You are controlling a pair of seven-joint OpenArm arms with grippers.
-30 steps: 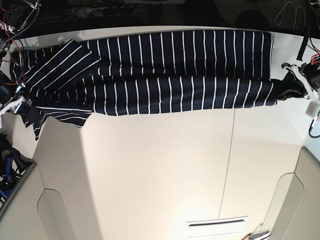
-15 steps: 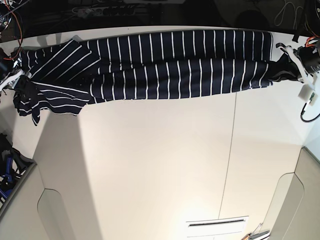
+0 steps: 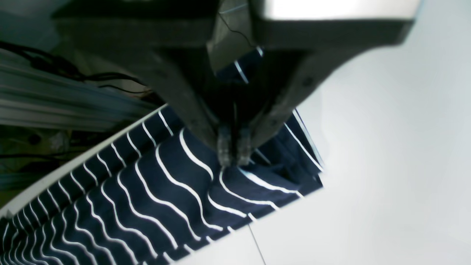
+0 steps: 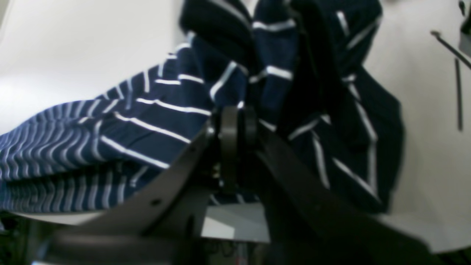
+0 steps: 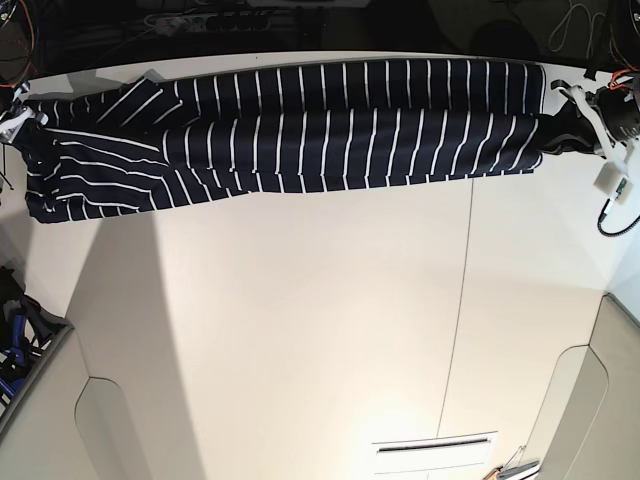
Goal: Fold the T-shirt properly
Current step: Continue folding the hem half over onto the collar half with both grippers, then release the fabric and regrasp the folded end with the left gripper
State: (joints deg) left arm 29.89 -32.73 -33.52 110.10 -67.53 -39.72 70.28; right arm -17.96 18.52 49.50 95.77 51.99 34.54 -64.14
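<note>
Your T-shirt lies stretched in a long band along the far edge of the surface, folded lengthwise once by the look of it. Both sets of jaws are clamped on it: left gripper at one end, right gripper at the other. The crosswise folds look yet to be done.

The T-shirt is soft, matt striped cloth; the bench looks smooth, white, faintly glossy, perhaps laminate.
</note>
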